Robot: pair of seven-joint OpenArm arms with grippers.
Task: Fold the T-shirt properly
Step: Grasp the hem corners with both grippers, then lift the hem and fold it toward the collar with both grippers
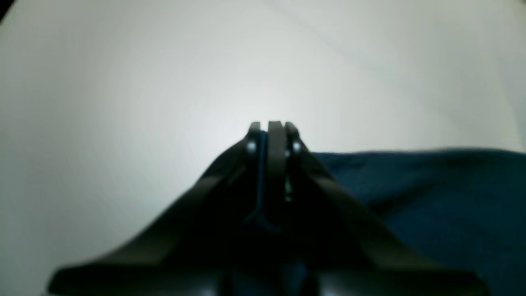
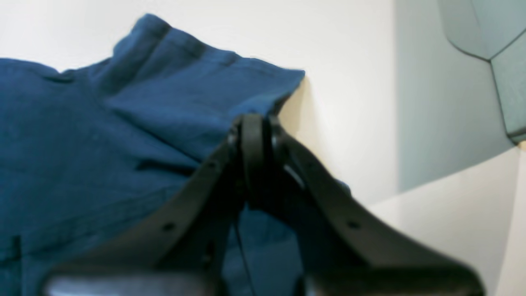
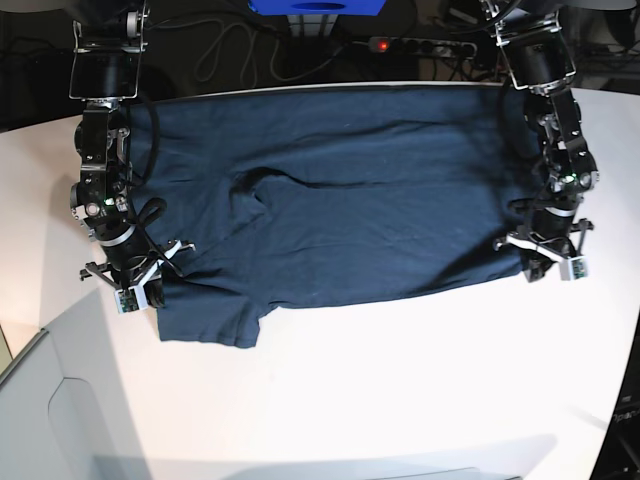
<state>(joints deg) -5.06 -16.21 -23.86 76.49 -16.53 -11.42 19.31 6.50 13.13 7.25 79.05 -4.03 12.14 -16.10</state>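
The dark navy T-shirt [image 3: 340,190] lies spread across the far half of the white table [image 3: 420,380], with a sleeve [image 3: 210,322] sticking out at its near left. My right gripper [image 3: 140,287] is at the shirt's left edge beside that sleeve. In the right wrist view it [image 2: 252,123] is shut, with blue cloth [image 2: 123,123] under and behind it. My left gripper [image 3: 545,262] is at the shirt's right edge. In the left wrist view it [image 1: 273,128] is shut with a thin strip of blue cloth pinched between its fingers, and the shirt [image 1: 444,205] lies to its right.
A power strip [image 3: 420,45] and cables lie beyond the table's far edge. A blue object [image 3: 318,6] sits at the top centre. A pale grey bin or panel [image 3: 60,410] stands at the near left corner and also shows in the right wrist view [image 2: 485,61].
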